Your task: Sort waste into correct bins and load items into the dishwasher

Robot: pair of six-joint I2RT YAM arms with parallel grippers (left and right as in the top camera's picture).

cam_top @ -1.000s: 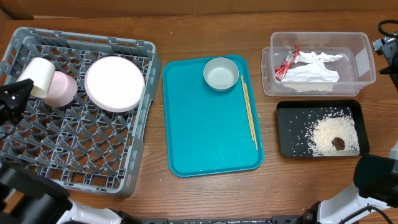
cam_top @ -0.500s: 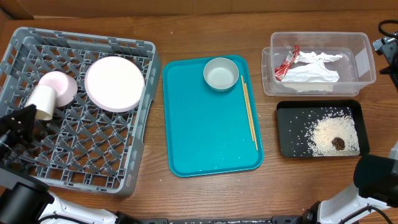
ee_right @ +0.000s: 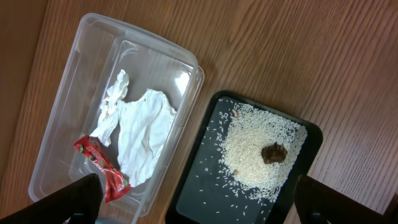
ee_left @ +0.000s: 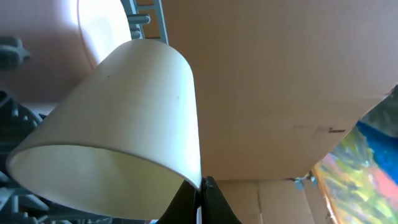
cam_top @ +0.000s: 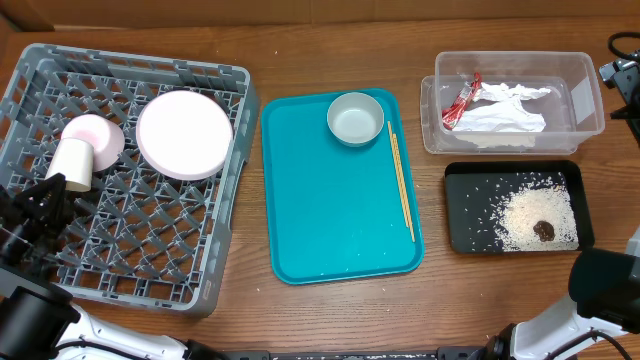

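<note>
The grey dish rack (cam_top: 150,250) at the left holds a large white plate (cam_top: 185,135), a pale bowl (cam_top: 98,136) and a cream cup (cam_top: 70,163). My left gripper (cam_top: 58,188) is shut on the cup's rim; the left wrist view shows the cup (ee_left: 118,118) tilted, its wall pinched between my fingertips (ee_left: 200,186). My right gripper (ee_right: 199,202) is open and empty, high above the clear tub (ee_right: 74,81) and black tray (ee_right: 205,180). The tub (cam_top: 590,100) holds the red wrapper (cam_top: 460,100) and the napkin (cam_top: 505,112). The black tray (cam_top: 465,200) holds rice (cam_top: 530,212) with a brown lump (cam_top: 544,231).
A teal serving tray (cam_top: 330,220) lies mid-table with a small white bowl (cam_top: 355,118) and a pair of chopsticks (cam_top: 401,180) on it. The right arm (cam_top: 622,72) shows at the far right edge. Cardboard stands behind the table.
My left gripper has carried the cup from the rack's back-left corner toward the front, beside the pale bowl, and it has nearly stopped. The right arm has not moved.
</note>
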